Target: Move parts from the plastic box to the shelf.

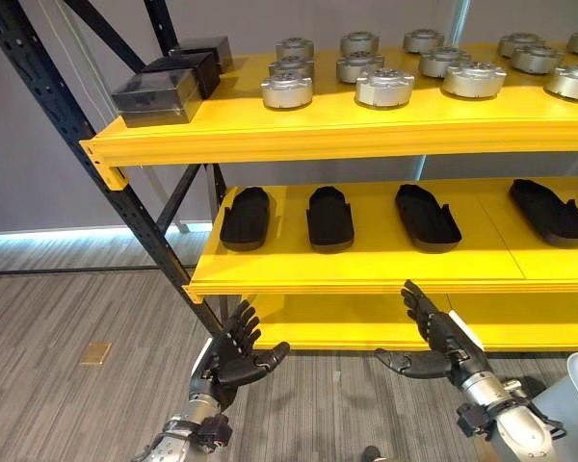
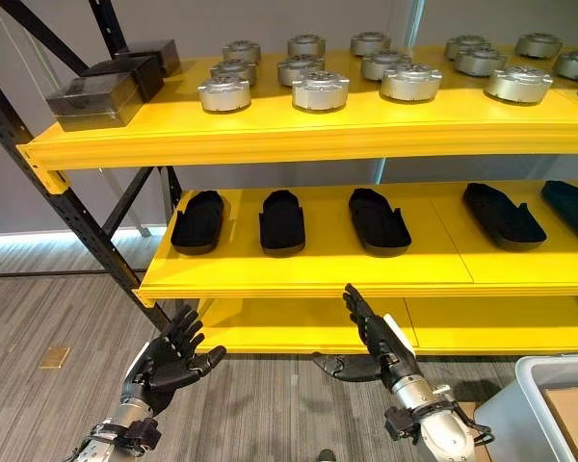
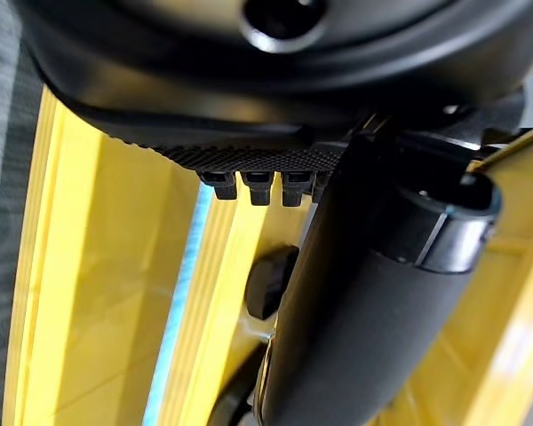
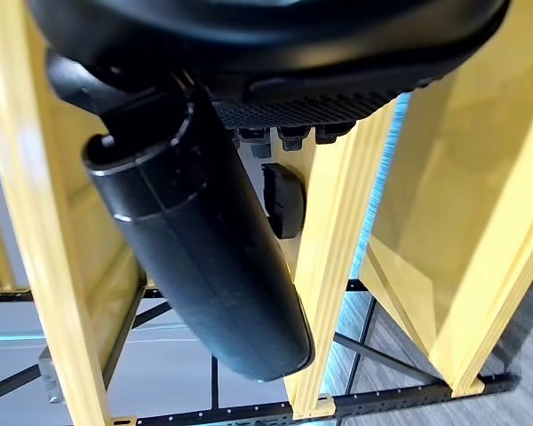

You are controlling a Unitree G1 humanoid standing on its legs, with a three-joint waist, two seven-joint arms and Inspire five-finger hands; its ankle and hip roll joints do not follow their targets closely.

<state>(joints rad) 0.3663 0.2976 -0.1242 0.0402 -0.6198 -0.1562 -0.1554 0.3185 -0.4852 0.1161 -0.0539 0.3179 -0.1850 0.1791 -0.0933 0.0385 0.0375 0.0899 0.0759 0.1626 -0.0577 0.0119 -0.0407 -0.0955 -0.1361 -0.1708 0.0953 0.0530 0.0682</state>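
Yellow shelf point(image 1: 366, 135) on a dark steel frame, standing on grey wood-pattern floor point(image 1: 58, 385).
The top level carries round silver metal parts point(image 1: 385, 87) in rows and 3 dark boxes point(image 1: 159, 94) at its left end, 1 behind the other. The middle level holds black elongated parts point(image 1: 329, 218) side by side, well apart. A small tan square point(image 1: 95, 353) lies on the floor.
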